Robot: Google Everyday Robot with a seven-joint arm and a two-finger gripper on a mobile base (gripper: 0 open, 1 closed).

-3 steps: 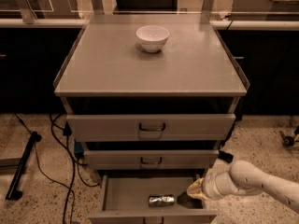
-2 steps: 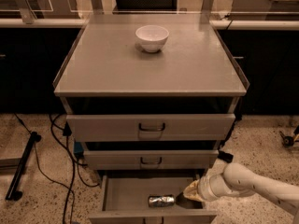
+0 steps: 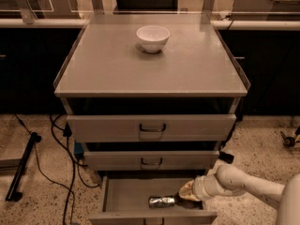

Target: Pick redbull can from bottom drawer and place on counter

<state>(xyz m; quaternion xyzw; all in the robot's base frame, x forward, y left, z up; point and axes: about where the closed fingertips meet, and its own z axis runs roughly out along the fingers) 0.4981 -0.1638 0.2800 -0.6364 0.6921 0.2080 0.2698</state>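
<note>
The redbull can (image 3: 161,201) lies on its side inside the open bottom drawer (image 3: 122,196), near the drawer's front panel. My gripper (image 3: 183,198) reaches into the drawer from the right, right at the can's right end. The white arm (image 3: 243,184) comes in from the lower right. The counter (image 3: 112,64) is the grey top of the cabinet, above the three drawers.
A white bowl (image 3: 153,38) stands on the counter near its back edge. The two upper drawers (image 3: 151,127) with dark loop handles are slightly pulled out. Black cables (image 3: 56,149) and a dark bar (image 3: 21,172) lie on the speckled floor at left. A pale ledge (image 3: 37,22) with glass panels runs behind.
My gripper has moved left inside the bottom drawer, closing in on the can's right end. The can has not moved.
</note>
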